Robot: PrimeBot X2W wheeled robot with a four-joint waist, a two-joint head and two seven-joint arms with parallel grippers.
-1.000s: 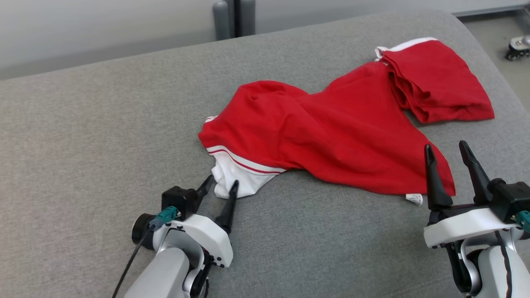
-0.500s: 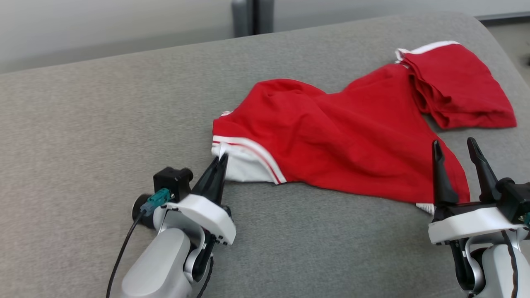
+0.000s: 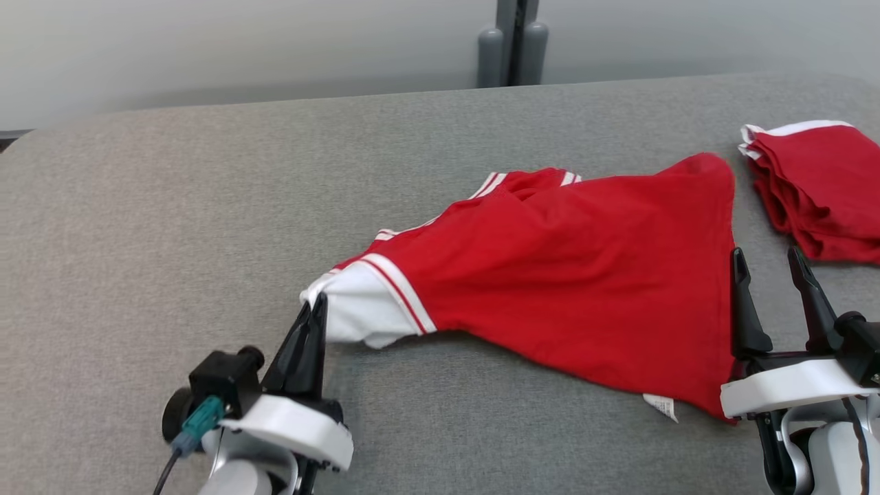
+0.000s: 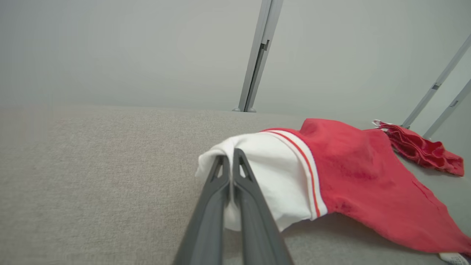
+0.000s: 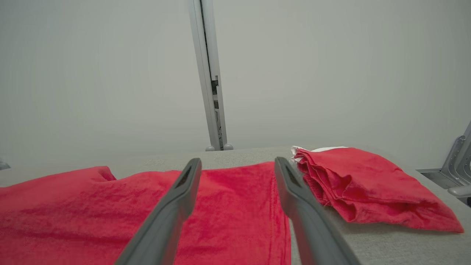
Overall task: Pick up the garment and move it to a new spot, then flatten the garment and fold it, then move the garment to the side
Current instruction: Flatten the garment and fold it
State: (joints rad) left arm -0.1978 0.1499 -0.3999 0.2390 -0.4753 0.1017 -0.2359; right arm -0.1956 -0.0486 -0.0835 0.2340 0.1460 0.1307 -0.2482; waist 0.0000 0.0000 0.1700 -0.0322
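Observation:
A red garment (image 3: 570, 275) with a white, red-striped sleeve end lies stretched across the grey table (image 3: 206, 192). My left gripper (image 3: 315, 307) is shut on the white sleeve edge, pinching it up off the surface; the wrist view shows the same pinch (image 4: 231, 162) on the white cloth of the garment (image 4: 353, 173). My right gripper (image 3: 768, 263) stands open at the garment's right hem, touching nothing. In the right wrist view its fingers (image 5: 237, 167) spread over the red garment (image 5: 110, 209).
A second red garment, folded (image 3: 818, 185), sits at the table's right edge, also in the right wrist view (image 5: 368, 187) and left wrist view (image 4: 419, 147). A grey post (image 3: 512, 41) stands behind the table. Bare grey surface stretches to the left.
My left gripper shut on the white sleeve end and has pulled it left and toward me, stretching the garment away from the folded one. The camera has shifted too. The right gripper stays open.

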